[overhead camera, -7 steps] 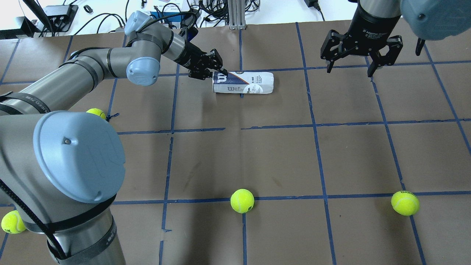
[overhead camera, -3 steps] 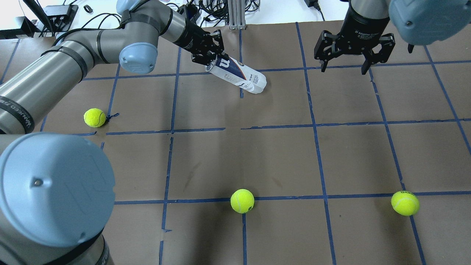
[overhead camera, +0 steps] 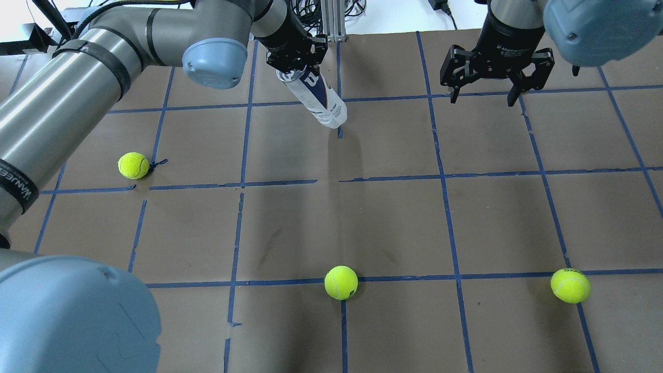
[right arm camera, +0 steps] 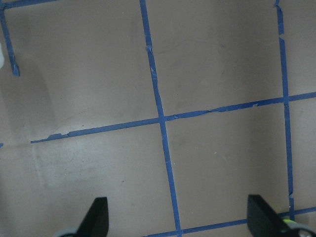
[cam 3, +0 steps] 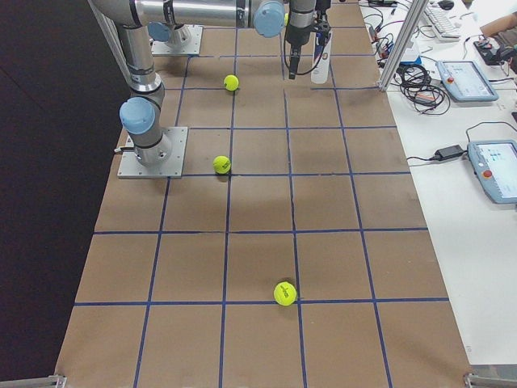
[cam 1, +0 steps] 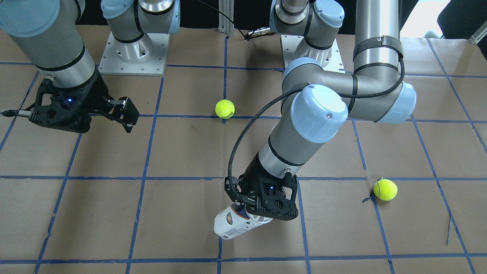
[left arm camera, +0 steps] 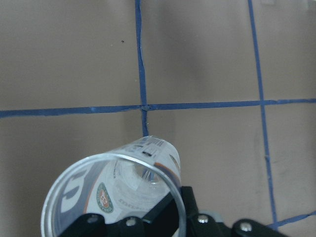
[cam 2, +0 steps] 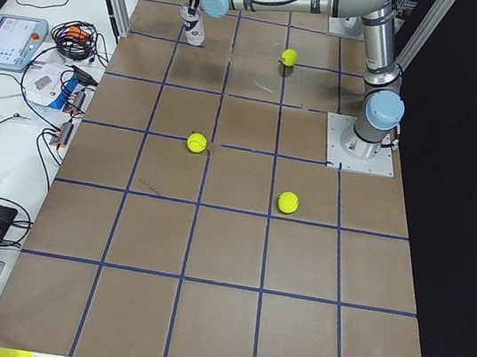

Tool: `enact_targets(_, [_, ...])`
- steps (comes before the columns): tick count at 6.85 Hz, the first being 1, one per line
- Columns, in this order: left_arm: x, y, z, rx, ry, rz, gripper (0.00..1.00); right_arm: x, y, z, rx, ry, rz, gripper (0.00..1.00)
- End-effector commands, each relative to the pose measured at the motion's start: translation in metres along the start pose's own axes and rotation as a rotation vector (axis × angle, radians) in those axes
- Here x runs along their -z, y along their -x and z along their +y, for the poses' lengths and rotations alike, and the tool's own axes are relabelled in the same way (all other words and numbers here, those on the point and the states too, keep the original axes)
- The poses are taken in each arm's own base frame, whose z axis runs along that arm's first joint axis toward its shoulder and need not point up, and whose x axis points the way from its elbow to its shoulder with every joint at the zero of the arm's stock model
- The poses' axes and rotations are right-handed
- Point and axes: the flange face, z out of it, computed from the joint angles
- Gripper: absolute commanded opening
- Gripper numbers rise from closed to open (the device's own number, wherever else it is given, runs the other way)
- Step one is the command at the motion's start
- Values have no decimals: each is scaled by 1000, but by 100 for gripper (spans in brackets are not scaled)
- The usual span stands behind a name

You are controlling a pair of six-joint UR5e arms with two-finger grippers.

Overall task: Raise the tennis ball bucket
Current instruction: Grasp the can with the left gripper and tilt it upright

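Observation:
The tennis ball bucket [overhead camera: 317,98] is a clear tube with a white-and-navy label. My left gripper [overhead camera: 295,65] is shut on its open silvery-rimmed end and holds it steeply tilted, closed end down near the table. The front-facing view shows the bucket [cam 1: 236,224] under the left gripper [cam 1: 262,207]. The left wrist view looks into the bucket's open mouth [left arm camera: 113,187]. I cannot tell whether the lower end touches the table. My right gripper [overhead camera: 483,98] is open and empty, hovering to the right of the bucket, and shows open in its wrist view [right arm camera: 180,217].
Yellow-green tennis balls lie on the brown, blue-taped table at the left [overhead camera: 133,165], near the front middle [overhead camera: 341,282] and at the front right [overhead camera: 570,285]. Cables and equipment sit past the far edge [overhead camera: 331,15].
The left gripper has raised the bucket's gripped end, and the bucket has swung from lying flat to steeply tilted. The right gripper has drifted slightly left and stayed open.

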Motion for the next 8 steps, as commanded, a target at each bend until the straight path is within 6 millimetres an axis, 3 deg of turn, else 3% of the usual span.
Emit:
enact_targets(1, [-10, -5, 4, -226, 59, -226, 0, -8, 0, 1, 4, 15, 3, 100])
enact_targets(3, [-30, -5, 6, -241, 94, -225, 2, -11, -1, 1, 7, 20, 4, 100])
enact_targets(4, [-31, -4, 8, -221, 95, -226, 41, -11, -3, 0, 6, 20, 3, 100])
enact_targets(5, [-25, -6, 9, -218, 87, -223, 99, -13, -4, 0, 4, 24, 4, 100])
enact_targets(6, [-6, -14, 15, -225, 92, -222, 100, -14, -4, 0, 4, 28, 4, 100])
enact_targets(7, [38, -28, 35, -233, 120, -223, 100, -15, -4, 0, 4, 29, 5, 100])
enact_targets(8, [103, -21, 56, -214, 124, -226, 100, -15, -4, 0, 4, 29, 6, 100])
